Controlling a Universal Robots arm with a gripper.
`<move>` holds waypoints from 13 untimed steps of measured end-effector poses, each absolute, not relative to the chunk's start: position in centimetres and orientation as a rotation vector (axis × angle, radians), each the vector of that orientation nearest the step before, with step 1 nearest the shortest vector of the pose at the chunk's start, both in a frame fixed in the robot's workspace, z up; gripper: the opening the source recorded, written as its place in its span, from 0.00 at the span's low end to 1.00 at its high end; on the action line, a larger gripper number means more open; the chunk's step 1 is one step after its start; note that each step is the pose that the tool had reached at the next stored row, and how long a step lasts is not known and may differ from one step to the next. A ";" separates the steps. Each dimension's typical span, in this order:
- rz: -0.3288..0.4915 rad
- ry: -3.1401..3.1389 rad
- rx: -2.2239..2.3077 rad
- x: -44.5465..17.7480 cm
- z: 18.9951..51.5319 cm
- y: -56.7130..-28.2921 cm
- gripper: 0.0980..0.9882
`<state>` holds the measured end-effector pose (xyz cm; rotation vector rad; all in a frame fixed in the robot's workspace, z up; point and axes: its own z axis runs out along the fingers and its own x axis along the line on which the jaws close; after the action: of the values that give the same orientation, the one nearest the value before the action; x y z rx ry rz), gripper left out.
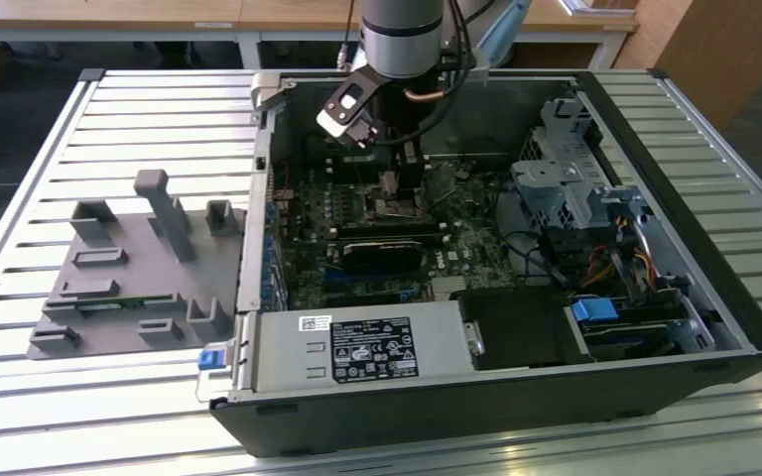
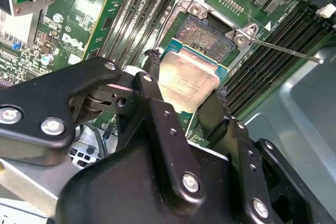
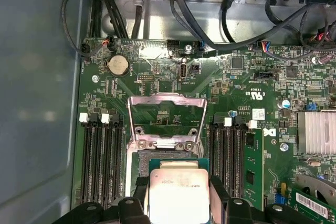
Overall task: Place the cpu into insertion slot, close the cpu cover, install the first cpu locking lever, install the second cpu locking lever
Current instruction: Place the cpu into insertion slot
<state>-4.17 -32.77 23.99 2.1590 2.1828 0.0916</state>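
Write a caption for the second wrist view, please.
The gripper holds the cpu close to the uncovered insertion slot.

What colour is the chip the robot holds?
The cpu is silver-grey, green-rimmed; best in the second wrist view.

I'm counting one open black computer case (image 1: pixel 487 412), one grey plastic fixture block (image 1: pixel 130 288) and one white-labelled grey metal box (image 1: pixel 354 349). On the main green circuit board (image 3: pixel 226 82) I'm seeing one flat square silver-topped chip (image 3: pixel 178 195), one hinged silvery metal frame (image 3: pixel 165 99), one round silver coin battery (image 3: pixel 118 65) and four small white clips (image 3: pixel 82 118).
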 end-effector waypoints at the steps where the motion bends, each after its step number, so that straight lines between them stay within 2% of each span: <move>1: 0.092 2.183 2.159 -4.2 24.0 -32.8 0.50; 13: 0.092 2.183 2.159 -4.2 23.6 -32.8 0.50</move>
<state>-4.17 -32.77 23.60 2.1589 2.1827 0.0917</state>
